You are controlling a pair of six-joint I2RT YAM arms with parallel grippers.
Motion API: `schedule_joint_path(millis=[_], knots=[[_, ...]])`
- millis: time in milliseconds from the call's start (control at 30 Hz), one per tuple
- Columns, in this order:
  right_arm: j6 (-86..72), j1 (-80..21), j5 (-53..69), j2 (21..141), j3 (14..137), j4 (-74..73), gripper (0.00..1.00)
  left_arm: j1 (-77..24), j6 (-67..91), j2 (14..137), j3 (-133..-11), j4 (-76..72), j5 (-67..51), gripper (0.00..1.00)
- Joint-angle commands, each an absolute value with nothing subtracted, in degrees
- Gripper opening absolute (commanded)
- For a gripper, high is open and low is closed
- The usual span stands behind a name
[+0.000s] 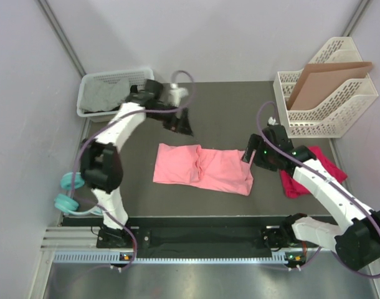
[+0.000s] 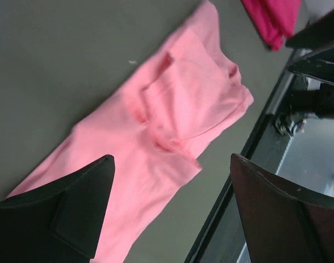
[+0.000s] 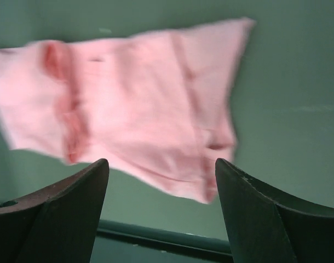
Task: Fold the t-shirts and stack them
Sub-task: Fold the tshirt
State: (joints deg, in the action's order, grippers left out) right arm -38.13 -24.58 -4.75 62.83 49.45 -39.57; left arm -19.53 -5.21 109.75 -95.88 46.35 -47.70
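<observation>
Salmon-pink t-shirt (image 1: 202,169) lies rumpled mid-tabletop (image 1: 227,106); the magenta t-shirt (image 1: 294,188) is bunched near the right edge. Both are likely light, limp cloth: pinch at hem corners. Left tool (image 1: 177,121) and right tool (image 1: 249,154) are spread apart, empty.

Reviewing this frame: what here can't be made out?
Magenta t-shirt: top view, right arm covers its middle; left wrist view crops it.
Pink t-shirt: right wrist view blurred, folds and tag unreadable.
Grey cloth in basket: top view, too small to identify.
</observation>
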Motion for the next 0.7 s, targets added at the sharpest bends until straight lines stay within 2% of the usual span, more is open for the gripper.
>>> schedule_joint_path(millis=[0, 33, 67, 133, 267, 400, 533, 667], knots=[[-38.31, -26.89, 11.04, 62.75, 54.84, -27.27, 0.79, -2.93, -5.53, 95.11, -88.96, 43.59, -52.81, 0.91], [-39.1, -27.42, 16.73, 65.28, 55.1, -22.11, 0.79, -0.46, -6.06, 92.57, -87.64, 43.85, -53.34, 0.91], [-39.98, -29.25, 19.14, 66.96, 55.89, -19.54, 0.79, 4.26, -8.24, 91.59, -86.67, 44.9, -53.26, 0.92], [-41.57, -31.98, 22.4, 73.69, 57.99, -14.79, 0.79, 7.54, -10.27, 89.05, -84.21, 46.05, -51.52, 0.92], [-41.4, -39.71, 25.04, 87.86, 69.22, -14.15, 0.79, 12.56, -12.3, 85.52, -80.17, 46.67, -47.38, 0.93], [-39.9, -43.24, 27.59, 102.62, 79.26, -16.87, 0.78, 13.27, -13.88, 83.5, -78.05, 48.07, -45.18, 0.93], [-39.99, -44.91, 29.0, 107.92, 82.97, -16.97, 0.78, 13.27, -14.41, 82.53, -76.03, 47.99, -45.09, 0.93], [-40.69, -45.09, 29.62, 109.42, 80.96, -16.44, 0.78, 13.36, -15.38, 82.44, -74.89, 48.25, -43.77, 0.93]])
